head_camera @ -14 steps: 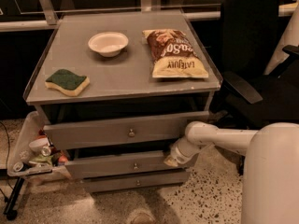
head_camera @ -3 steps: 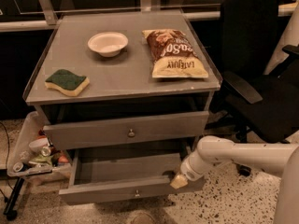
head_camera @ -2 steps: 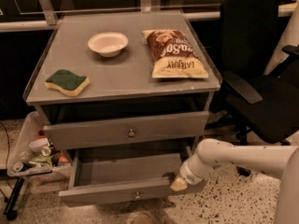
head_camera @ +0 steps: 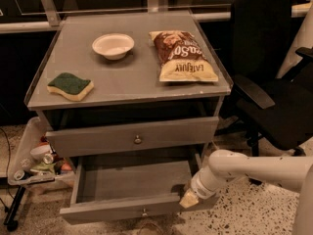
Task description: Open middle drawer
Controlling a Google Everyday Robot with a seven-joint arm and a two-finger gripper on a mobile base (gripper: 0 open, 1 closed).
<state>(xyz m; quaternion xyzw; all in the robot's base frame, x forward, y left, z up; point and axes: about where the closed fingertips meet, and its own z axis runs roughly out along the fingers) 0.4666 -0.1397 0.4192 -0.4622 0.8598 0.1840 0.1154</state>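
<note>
We see the middle drawer, nearly shut before, now pulled far out with its inside showing. Our end effector has travelled outward with it and sits at the front's right end.

Gripper sitting at right front corner of middle drawer, drawer stretching leftward. Bowl, sponge, chip bag lying on cabinet top above, behind gripper. Chair standing behind, right of gripper.
</note>
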